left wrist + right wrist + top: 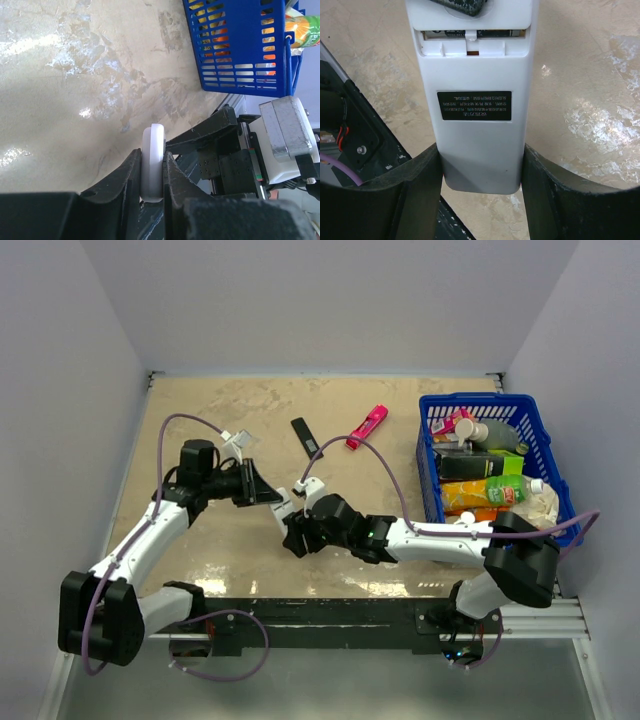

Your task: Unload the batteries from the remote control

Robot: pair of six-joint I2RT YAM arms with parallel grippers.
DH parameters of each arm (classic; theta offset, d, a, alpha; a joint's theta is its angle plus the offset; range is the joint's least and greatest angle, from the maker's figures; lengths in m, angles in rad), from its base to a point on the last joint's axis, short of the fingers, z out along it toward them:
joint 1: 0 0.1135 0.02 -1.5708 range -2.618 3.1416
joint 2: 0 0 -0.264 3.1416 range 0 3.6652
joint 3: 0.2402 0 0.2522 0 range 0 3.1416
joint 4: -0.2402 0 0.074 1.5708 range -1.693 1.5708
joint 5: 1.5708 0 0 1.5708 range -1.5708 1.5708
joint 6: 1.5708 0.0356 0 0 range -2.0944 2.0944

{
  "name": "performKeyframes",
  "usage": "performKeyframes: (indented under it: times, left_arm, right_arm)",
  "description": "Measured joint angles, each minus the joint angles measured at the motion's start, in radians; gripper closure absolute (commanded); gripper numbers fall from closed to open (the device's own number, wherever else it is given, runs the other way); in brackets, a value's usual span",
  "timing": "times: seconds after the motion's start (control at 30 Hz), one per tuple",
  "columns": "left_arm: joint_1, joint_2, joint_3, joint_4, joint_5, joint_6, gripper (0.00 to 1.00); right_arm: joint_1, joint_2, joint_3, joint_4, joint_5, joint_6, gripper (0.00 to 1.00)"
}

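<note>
The white remote control (pixel 480 75) is a long, plain plastic slab with its back to the right wrist camera. It carries a black label (pixel 474 105) with small pale print. Above the label, a narrow slot (pixel 470 34) at the compartment shows something dark inside. The batteries cannot be made out as separate cells there.

The remote is held above the tabletop (pixel 220 570), toward the middle of its near edge, between the two arms. The right end effector (pixel 481 150) straddles the remote's lower end, with its fingers lying against both long sides and no gap showing. The left end effector (pixel 152 157) pinches the remote across its thin edge.

The tabletop is beige, mottled like stone and glossy with glare. Pale, bare walls close it in on three sides. A blue basket (pixel 432 440) of bottles and packets stands along the right edge. A black remote (pixel 305 435) and a pink stapler (pixel 367 427) lie near the far edge, slightly apart.

Only the overhead view shows the spare remote, the stapler and both arms together. Only the right wrist view shows the label and the slot. The left wrist view shows the white remote edge-on, with the basket's mesh wall beyond it.
</note>
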Motion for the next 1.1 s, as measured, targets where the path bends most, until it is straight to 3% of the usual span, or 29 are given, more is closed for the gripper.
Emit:
performKeyframes:
  times: [0.13,0.43,0.53,0.7,0.93,1.1]
  left_arm:
    - [0.0,0.029,0.006,-0.012,-0.002,0.001,0.76]
    - [0.005,0.094,0.006,-0.021,0.007,0.004,0.76]
    - [0.006,0.101,0.006,-0.018,0.013,0.004,0.69]
    - [0.011,0.114,0.006,-0.018,0.014,0.008,0.67]
    - [0.015,0.116,0.006,-0.018,0.011,0.009,0.77]
    - [0.015,0.116,0.006,-0.018,0.01,0.011,0.93]
  right_arm:
    - [0.0,0.0,-0.014,0.007,-0.003,0.001,0.7]
    - [0.0,0.0,-0.043,0.029,-0.011,0.006,0.71]
    - [0.0,0.0,-0.043,0.026,-0.011,0.006,0.72]
    - [0.0,0.0,-0.051,0.017,-0.011,0.004,0.72]
    - [0.0,0.0,-0.068,0.002,-0.011,0.004,0.73]
    - [0.0,0.0,-0.071,-0.01,-0.011,0.004,0.73]
